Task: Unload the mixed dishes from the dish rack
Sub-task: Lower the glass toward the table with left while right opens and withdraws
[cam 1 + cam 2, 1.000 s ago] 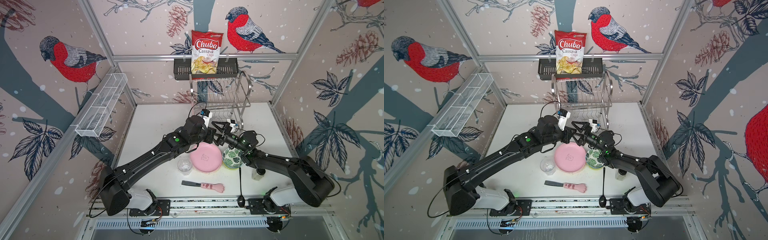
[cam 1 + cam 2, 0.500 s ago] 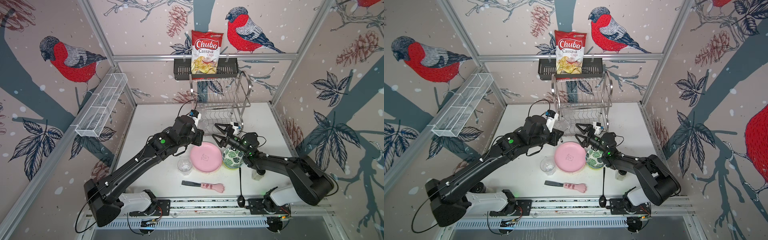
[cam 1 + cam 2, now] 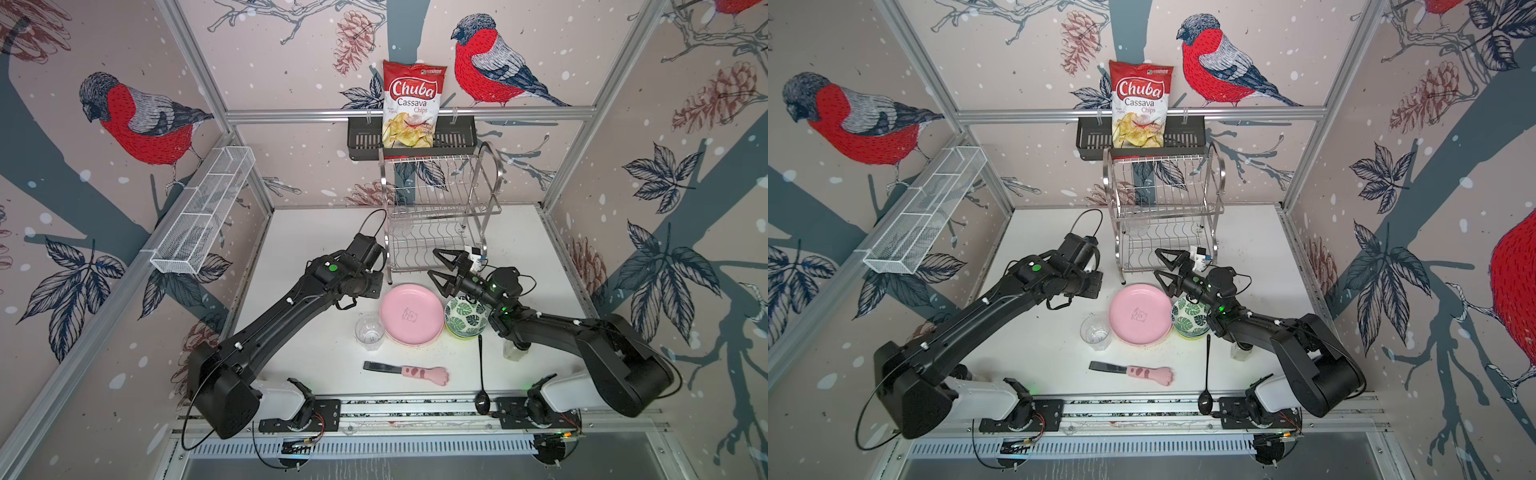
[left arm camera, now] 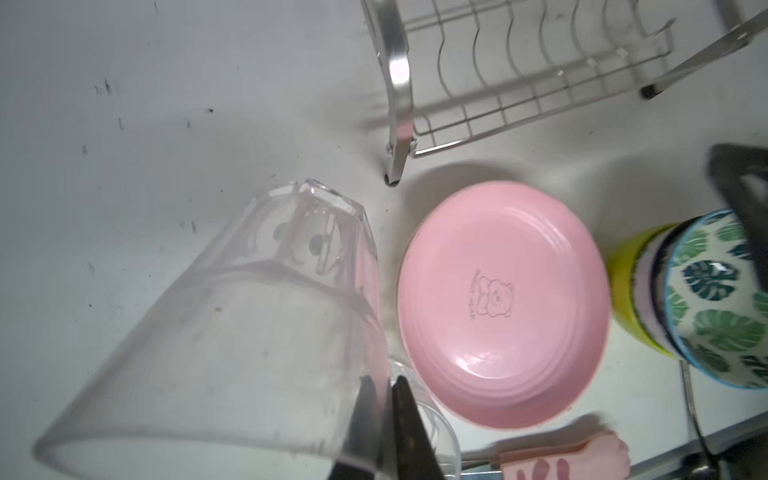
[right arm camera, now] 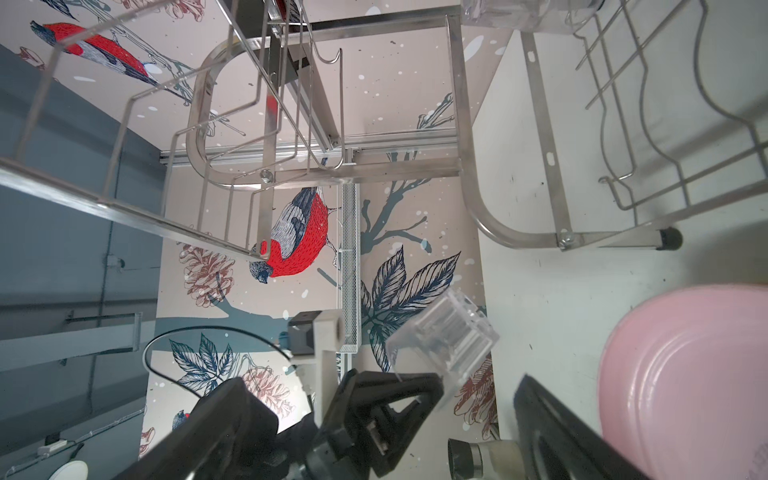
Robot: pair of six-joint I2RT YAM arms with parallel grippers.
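The left gripper [image 4: 383,380] is pinched tight on the rim wall of a faceted clear drinking glass [image 4: 232,316]. The glass hangs tilted, base away from the fingers, above the white table [image 4: 124,124], just off the near left foot of the two-tier steel wire dish rack [image 3: 440,199]. The black left arm stretches diagonally from its near base, wrist bent downward. The right gripper [image 3: 432,262] is empty with its jaws spread wide, rolled on edge and aimed left across the front of the rack. That arm lies low over a stack of three nested bowls [image 3: 465,320], leaf-patterned on top, pale pink and lime beneath. Touching the stack lies a round pink plate [image 3: 411,313] stamped with a small bear outline, its lettering too fine to read. A second clear glass [image 3: 369,330] stands upright beside the plate. A third glass [image 3: 401,227] sits inside the rack at its left end, on which tier is hard to tell. Behind the rack, a red-and-white bag [image 3: 411,104] reading "Chuba Cassava Chips" stands in a black slotted wall basket [image 3: 365,143].
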